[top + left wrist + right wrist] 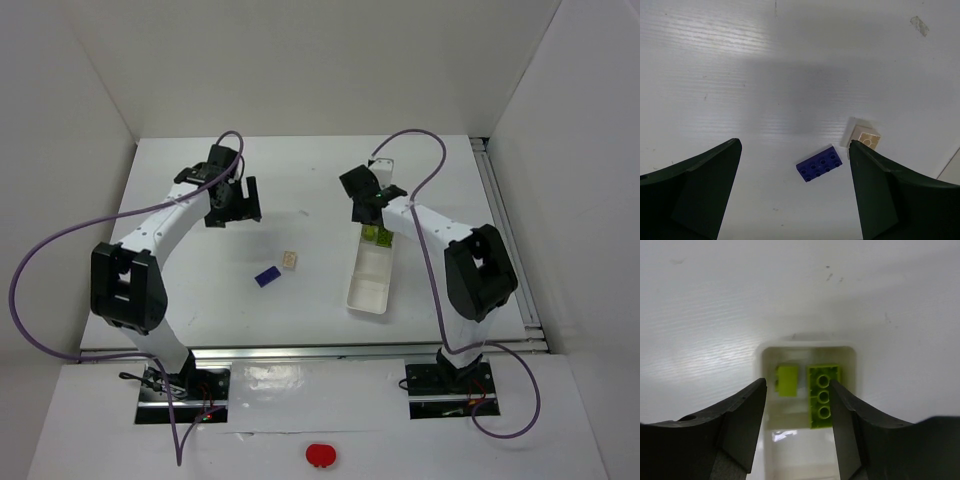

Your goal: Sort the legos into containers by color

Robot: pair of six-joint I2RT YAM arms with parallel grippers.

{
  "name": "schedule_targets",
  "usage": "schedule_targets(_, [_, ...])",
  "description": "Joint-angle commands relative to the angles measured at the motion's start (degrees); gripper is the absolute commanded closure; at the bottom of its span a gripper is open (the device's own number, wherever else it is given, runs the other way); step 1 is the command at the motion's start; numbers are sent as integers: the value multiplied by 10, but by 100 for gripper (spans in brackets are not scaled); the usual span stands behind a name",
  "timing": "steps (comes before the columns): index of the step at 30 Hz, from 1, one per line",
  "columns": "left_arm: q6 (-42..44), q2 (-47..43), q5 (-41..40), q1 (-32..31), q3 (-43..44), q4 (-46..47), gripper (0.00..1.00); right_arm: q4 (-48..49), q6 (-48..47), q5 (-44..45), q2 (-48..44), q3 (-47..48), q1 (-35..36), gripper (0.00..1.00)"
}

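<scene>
**Two lime green bricks in the tray, blue and cream ones loose on the bench**

Toward the right edge of the bench [300,170]: a long white tray [367,300] with raised walls and dividers, laid far-to-near at a slight slant. In its far end compartment: two lime green pieces, seen best from the right wrist. Side by side there, close but apart: a smaller lime green brick [787,380] on the left, plain and blocky, and a longer lime green brick [824,397] on the right, hollow underside facing up with three round tubes in a row. Both glossy, both resting on the compartment floor.

Right gripper [796,386]: moving fast, tilted, near the far end of that compartment, jaws partly apart, gripping nothing. Longer brick just beside the inner face of one dark finger [865,440]; touching or not, cannot tell.

Near the middle of the bench, somewhat toward its near edge and well apart from the tray: a dark blue brick [266,277], flat and oblong, two rows of studs up, lying askew to the bench edges. Just beyond it on the tray side, close but not touching: a cream brick [290,260], squarish, with pale sides and a tan upper face.

Left gripper [794,146]: raised over the far left part of the bench, jaws spread wide, empty. In its wrist view, both loose bricks lying on the bench, the blue one between the two dark fingers [695,195], the cream one partly hidden by the right finger's tip.
</scene>
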Motion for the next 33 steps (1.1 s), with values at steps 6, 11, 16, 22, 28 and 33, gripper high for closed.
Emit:
schedule_targets(6, [-50, -54, -49, 12, 19, -12, 3, 51, -57, -91, -16, 48, 133, 33])
schedule_targets(11, [-78, -94, -66, 44, -10, -7, 4, 46, -41, -152, 45, 73, 186, 11])
schedule_targets(16, [-102, -130, -82, 63, -30, 0, 4, 66, -2, -196, 84, 86, 205, 3])
schedule_targets(22, [-97, -143, -71, 74, -36, 6, 4, 75, 17, -217, 159, 135, 222, 2])
schedule_targets(28, [-92, -143, -60, 74, -41, 16, 4, 69, 34, -185, 203, 161, 222, 9])
schedule_targets(33, [-86, -143, -53, 74, -41, 16, 4, 29, 48, -129, 221, 186, 227, 49])
